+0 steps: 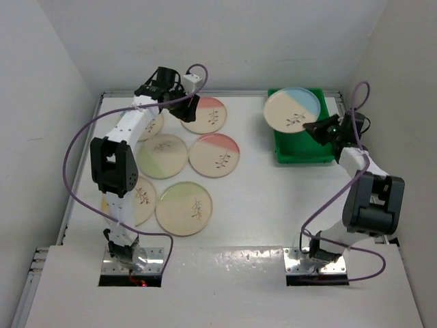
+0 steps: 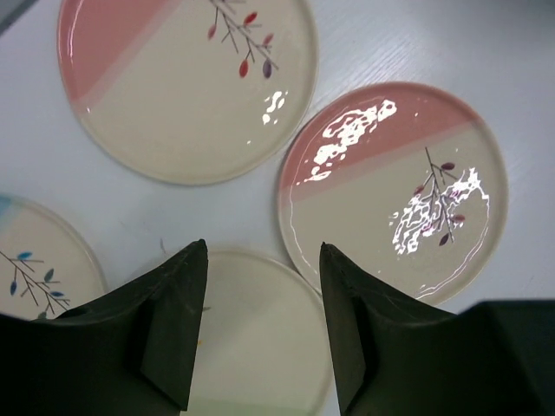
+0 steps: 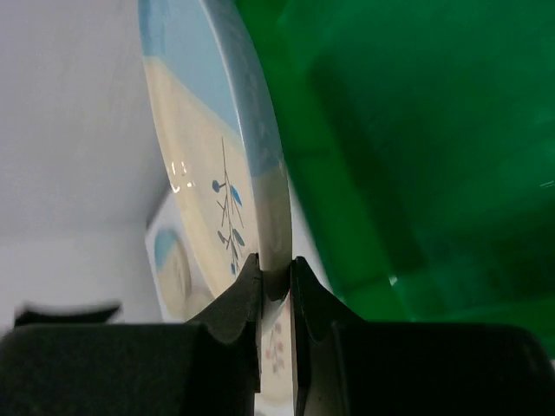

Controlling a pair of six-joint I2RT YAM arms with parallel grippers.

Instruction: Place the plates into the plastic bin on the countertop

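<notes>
Right gripper point(image 1: 319, 128) point(image 3: 276, 269) is clamped on the near rim of the blue plate point(image 1: 292, 109) point(image 3: 217, 139), jaws pinching its edge. The plate sits approx 10 o'clock from the gripper, over the bin's far-left corner, and overhangs the rim toward 9 o'clock. Cannot tell whether plate and bin touch. The bin point(image 1: 300, 154) point(image 3: 416, 130) lies at 1 o'clock on the desk point(image 1: 273, 205).

The other plates cluster at 9–10 o'clock on the desk, well apart from the bin: two pink plates point(image 1: 205, 115) point(image 2: 186, 87), two green plates point(image 1: 184, 208), a yellow plate point(image 1: 142, 198) and another blue plate, partly hidden.

Left gripper point(image 1: 181, 104) point(image 2: 263, 251) hovers over them, jaws apart w/ nothing btw them. In the wrist view a cream plate point(image 2: 260, 347) lies under it and a blue-sprig plate point(image 2: 35, 260) at 9 o'clock.

Left arm point(image 1: 113, 164) stretches toward 12 o'clock, crossing above several plates. Right arm point(image 1: 372, 198) is folded w/ elbow at 4 o'clock, forearm reaching toward 11.
</notes>
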